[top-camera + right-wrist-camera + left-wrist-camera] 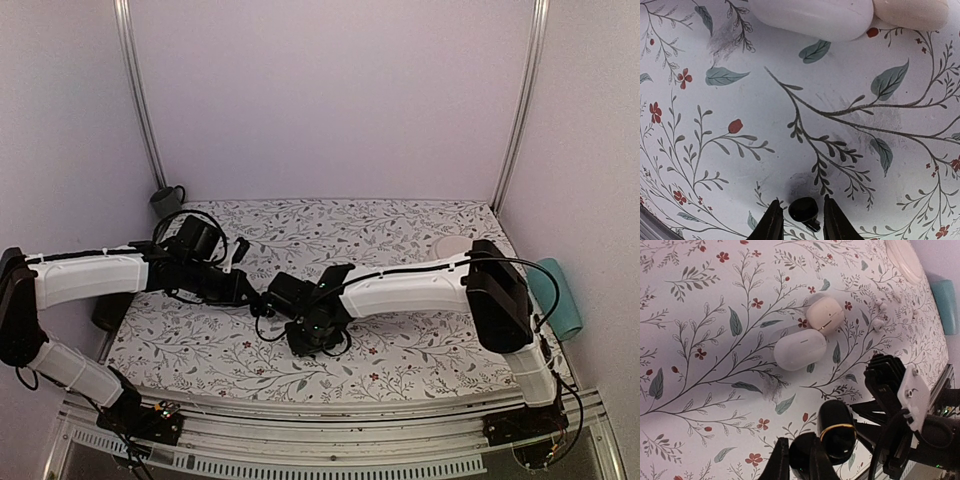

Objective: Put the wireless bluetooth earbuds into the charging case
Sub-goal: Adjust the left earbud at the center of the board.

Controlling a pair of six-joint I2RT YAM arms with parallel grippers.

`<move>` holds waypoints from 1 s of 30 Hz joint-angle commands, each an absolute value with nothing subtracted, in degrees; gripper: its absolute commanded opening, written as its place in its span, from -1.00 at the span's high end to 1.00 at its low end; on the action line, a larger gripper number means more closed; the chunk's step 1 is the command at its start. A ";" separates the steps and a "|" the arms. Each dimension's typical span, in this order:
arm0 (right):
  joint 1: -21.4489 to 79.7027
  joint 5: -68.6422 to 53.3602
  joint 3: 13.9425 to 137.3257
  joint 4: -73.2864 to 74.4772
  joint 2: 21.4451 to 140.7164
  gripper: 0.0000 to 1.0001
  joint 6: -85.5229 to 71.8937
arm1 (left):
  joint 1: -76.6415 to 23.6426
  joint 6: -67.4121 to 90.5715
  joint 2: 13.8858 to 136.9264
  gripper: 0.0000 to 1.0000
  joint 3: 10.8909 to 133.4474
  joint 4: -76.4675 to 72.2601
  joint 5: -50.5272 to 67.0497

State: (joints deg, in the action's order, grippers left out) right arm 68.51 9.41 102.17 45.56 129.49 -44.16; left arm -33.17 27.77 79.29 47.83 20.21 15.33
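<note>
The charging case [837, 432] is glossy black with a gold rim and is held open above the flowered table at the bottom of the left wrist view. My left gripper [799, 444] is shut on its lower black half. My right gripper [801, 202] is part open around one tiny black earbud [804, 210] with a short stem that lies on the table, by its blurred shadow. In the top view both grippers meet at the table's middle, left [258, 294] and right [315, 328]. The right gripper's body [890, 390] hangs just right of the case. The second earbud is not visible.
Two white oval pebble-like cases [800, 350] [825, 315] lie touching beyond the black case, and also show at the top of the right wrist view [815, 17]. A white round dish [452, 245] sits back right. A teal roll [555, 295] lies off the right edge.
</note>
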 commanded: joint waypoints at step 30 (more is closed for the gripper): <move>67.49 8.31 101.30 46.58 130.22 0.41 -44.21 | -32.32 27.69 77.84 1.00 47.46 18.41 16.66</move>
